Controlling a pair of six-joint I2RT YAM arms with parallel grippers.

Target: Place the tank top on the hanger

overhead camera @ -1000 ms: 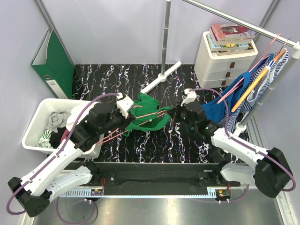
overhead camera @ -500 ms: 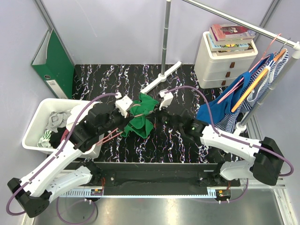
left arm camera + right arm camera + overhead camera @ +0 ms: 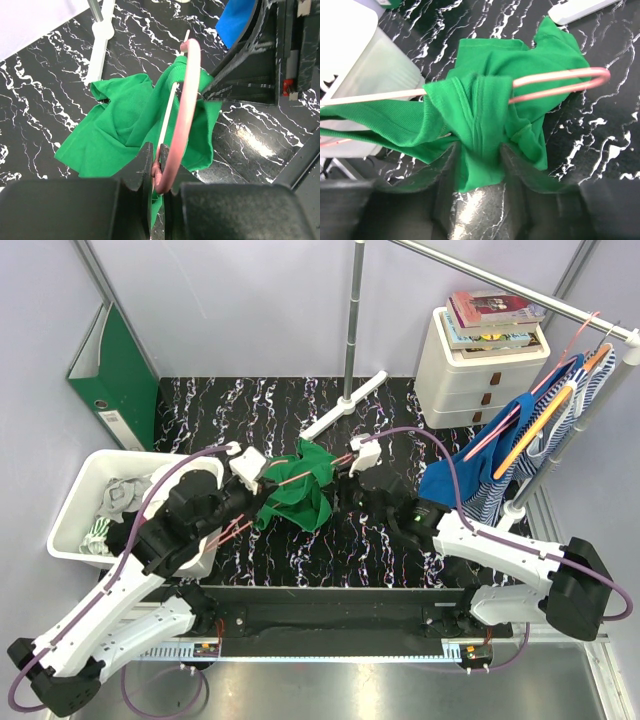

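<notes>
Seen from the right wrist, the tank top (image 3: 480, 120) is bunched over the middle of the hanger (image 3: 560, 82). It hides that stretch of wire, and the hanger's other end runs off the left edge. Cloth fills the gap of the right gripper (image 3: 479, 150), so I can't tell whether its pads really bite. The left gripper (image 3: 156, 170) is cut off by the bottom edge of its own view, and the wire's end is lost between its fingers. From overhead, the titles on the books (image 3: 495, 312) are too small to read.
</notes>
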